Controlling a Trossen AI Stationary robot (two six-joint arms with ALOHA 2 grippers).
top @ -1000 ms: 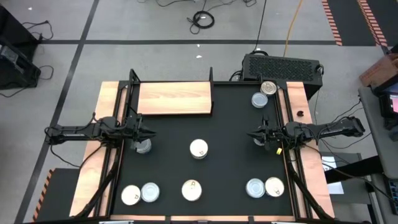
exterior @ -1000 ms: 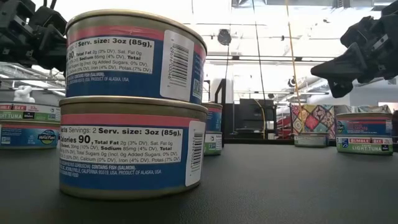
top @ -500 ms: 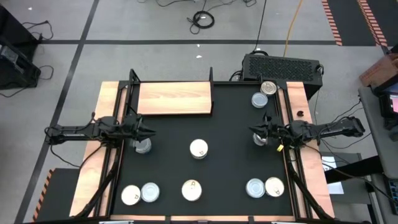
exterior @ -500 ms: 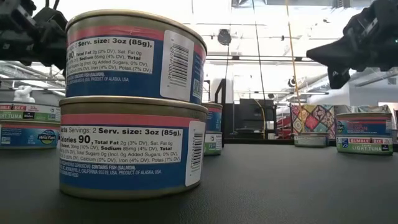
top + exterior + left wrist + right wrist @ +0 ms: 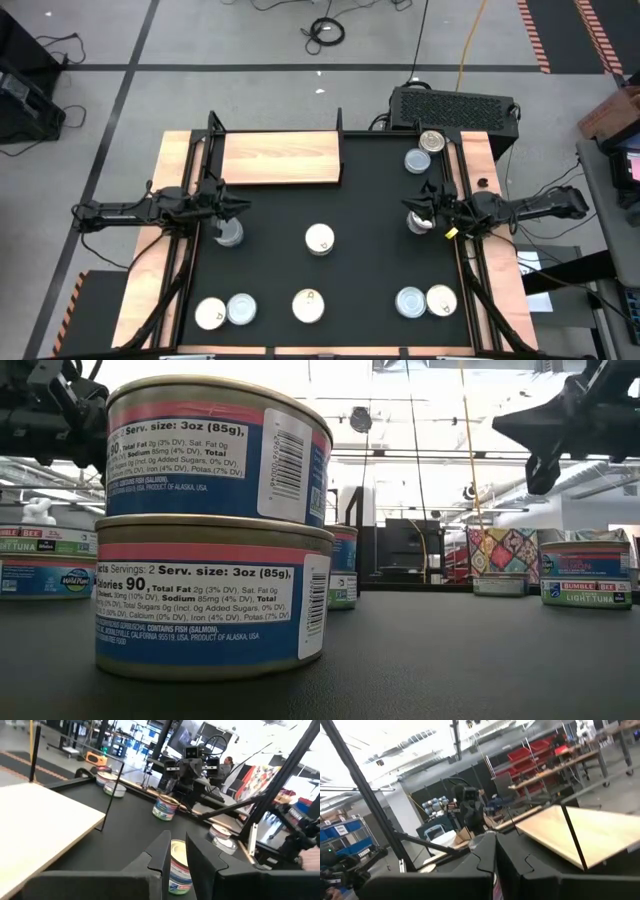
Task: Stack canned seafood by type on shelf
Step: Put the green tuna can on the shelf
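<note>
Arms reach in from both sides of the table [image 5: 380, 190], each stretched level toward the middle. We see the left pincer [image 5: 238, 207] at the left edge of the black mat [image 5: 360, 250], just far of a silvery can [image 5: 230, 235]; in its wrist view its fingers [image 5: 162, 851] stand almost together, a thin gap between them, gripping nothing. The right pincer [image 5: 410, 207] hovers at the right edge over another silvery can [image 5: 420, 222]; its fingers [image 5: 487, 851] also sit nearly closed and empty.

The shelf [image 5: 281, 158] lies at the far left, its long side running left to right, with no tin on it. Two cans [image 5: 425, 150] sit at the far right corner. A cream-topped can [image 5: 319, 238] stands mid-mat. Along the near edge we count a left pair [image 5: 226, 311], a middle tin [image 5: 308, 305] and a right pair [image 5: 426, 300]. In the low view the middle one proves to be two salmon cans [image 5: 215, 525] stacked upright, labels facing the camera.
</note>
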